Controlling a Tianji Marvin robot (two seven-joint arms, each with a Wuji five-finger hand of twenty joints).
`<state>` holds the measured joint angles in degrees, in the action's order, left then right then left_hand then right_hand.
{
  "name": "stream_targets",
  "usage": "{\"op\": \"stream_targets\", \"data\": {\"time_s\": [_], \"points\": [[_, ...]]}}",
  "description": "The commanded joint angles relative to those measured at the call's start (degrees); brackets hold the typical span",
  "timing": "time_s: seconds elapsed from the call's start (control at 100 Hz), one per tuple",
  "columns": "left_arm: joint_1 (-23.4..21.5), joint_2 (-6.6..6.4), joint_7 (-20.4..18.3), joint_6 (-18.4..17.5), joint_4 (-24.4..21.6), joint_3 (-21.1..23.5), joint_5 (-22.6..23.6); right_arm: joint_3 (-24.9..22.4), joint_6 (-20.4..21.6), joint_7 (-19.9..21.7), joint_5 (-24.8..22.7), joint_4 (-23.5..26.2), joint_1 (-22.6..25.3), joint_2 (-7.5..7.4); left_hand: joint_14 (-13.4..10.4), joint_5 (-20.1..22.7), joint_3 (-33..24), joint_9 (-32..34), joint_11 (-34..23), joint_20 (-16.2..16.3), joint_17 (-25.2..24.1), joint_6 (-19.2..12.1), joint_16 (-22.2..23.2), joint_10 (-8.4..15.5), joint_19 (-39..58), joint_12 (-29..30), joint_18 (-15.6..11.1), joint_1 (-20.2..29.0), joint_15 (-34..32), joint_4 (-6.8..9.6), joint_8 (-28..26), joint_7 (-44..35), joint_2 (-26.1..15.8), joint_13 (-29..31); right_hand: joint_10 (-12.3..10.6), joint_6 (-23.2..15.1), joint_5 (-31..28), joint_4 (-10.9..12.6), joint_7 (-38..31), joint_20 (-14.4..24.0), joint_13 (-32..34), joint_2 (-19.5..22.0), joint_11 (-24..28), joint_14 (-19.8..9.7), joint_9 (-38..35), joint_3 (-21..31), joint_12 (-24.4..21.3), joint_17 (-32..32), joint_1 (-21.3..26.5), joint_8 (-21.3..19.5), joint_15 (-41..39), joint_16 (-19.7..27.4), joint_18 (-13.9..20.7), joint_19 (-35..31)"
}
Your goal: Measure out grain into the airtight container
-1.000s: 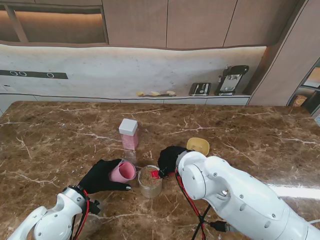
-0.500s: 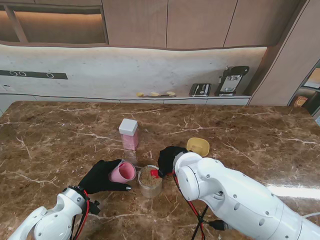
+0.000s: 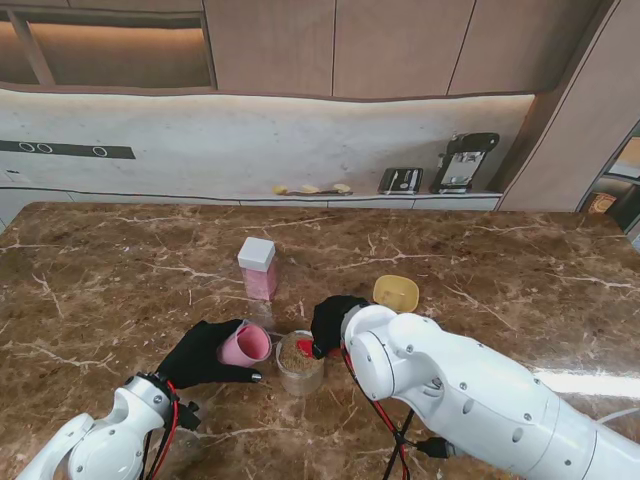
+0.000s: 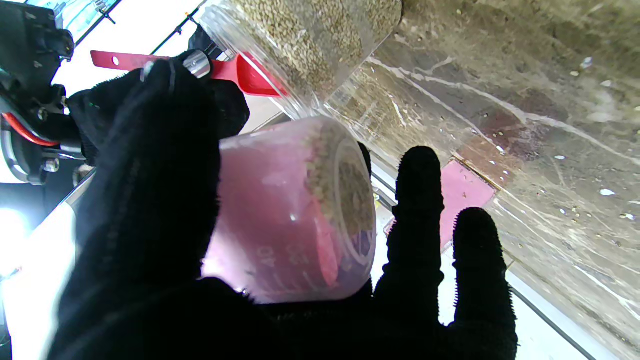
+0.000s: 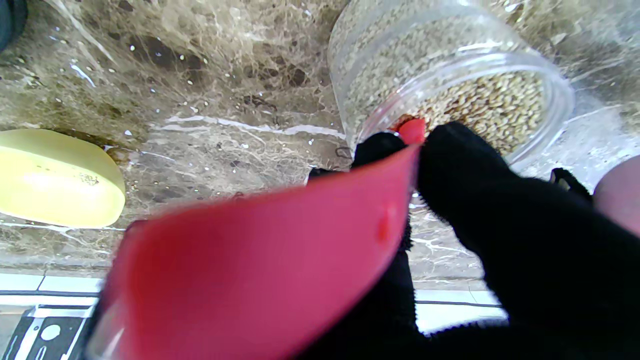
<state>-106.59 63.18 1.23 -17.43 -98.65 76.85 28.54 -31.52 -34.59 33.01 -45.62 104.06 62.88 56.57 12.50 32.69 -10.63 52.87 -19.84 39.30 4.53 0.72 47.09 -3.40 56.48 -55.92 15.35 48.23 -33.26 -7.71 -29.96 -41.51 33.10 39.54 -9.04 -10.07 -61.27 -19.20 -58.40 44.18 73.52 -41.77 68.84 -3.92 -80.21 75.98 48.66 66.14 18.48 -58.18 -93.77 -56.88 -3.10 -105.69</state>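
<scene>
A clear round jar of grain (image 3: 300, 362) stands open near me at the table's middle. My left hand (image 3: 200, 354) is shut on a pink measuring cup (image 3: 245, 344), tilted with its mouth toward the jar; grain lies inside the cup (image 4: 345, 195). My right hand (image 3: 333, 320) is shut on a red scoop (image 3: 306, 347), whose bowl rests at the jar's rim over the grain (image 5: 480, 100). The scoop handle (image 5: 260, 270) fills the right wrist view. A tall pink container with a white lid (image 3: 257, 268) stands farther from me.
A yellow bowl stands open to the right of my right hand. Loose grains are scattered on the brown marble table (image 3: 120, 270). A counter with appliances (image 3: 463, 158) runs along the back wall.
My right arm has shifted slightly left, bringing the scoop a little further over the jar. The left hand and cup have stayed still.
</scene>
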Motion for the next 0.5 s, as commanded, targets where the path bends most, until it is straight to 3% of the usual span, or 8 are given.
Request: {"op": "stream_targets", "data": {"time_s": [0.0,0.49], "points": [[-0.39,0.11,0.15,-0.14,0.25,-0.05,0.06,-0.07,0.43,0.80,0.38,-0.56,0.33,0.07,-1.40,12.35,-19.84,7.06,-4.30,0.28,-1.02,-11.59,0.51,2.97,-0.98,-0.45,0.46,11.94,-0.52,-1.96,0.37,-10.37,-14.29,0.62,-1.89,-1.16,-1.44,2.97,-1.32,0.70,1.98,0.68,1.33,-2.14,-2.76,1.64,-0.33,2.76,0.80,-0.12,-3.88,-1.04,3.27,-11.70],[-0.37,0.12,0.22,-0.29,0.42,0.03,0.08,-2.70,6.22,0.18,2.76,-1.56,1.84,0.54,-1.38,12.41,-19.80,7.05,-4.29,0.28,-1.03,-11.66,0.53,2.95,-0.99,-0.45,0.49,11.95,-0.54,-1.93,0.36,-10.36,-14.35,0.68,-1.94,-1.59,-1.41,2.74,-1.09,0.47,1.96,0.74,1.50,-1.88,-2.76,1.75,-0.12,2.78,0.60,-0.86,-4.10,-0.93,3.23,-11.71]]}}
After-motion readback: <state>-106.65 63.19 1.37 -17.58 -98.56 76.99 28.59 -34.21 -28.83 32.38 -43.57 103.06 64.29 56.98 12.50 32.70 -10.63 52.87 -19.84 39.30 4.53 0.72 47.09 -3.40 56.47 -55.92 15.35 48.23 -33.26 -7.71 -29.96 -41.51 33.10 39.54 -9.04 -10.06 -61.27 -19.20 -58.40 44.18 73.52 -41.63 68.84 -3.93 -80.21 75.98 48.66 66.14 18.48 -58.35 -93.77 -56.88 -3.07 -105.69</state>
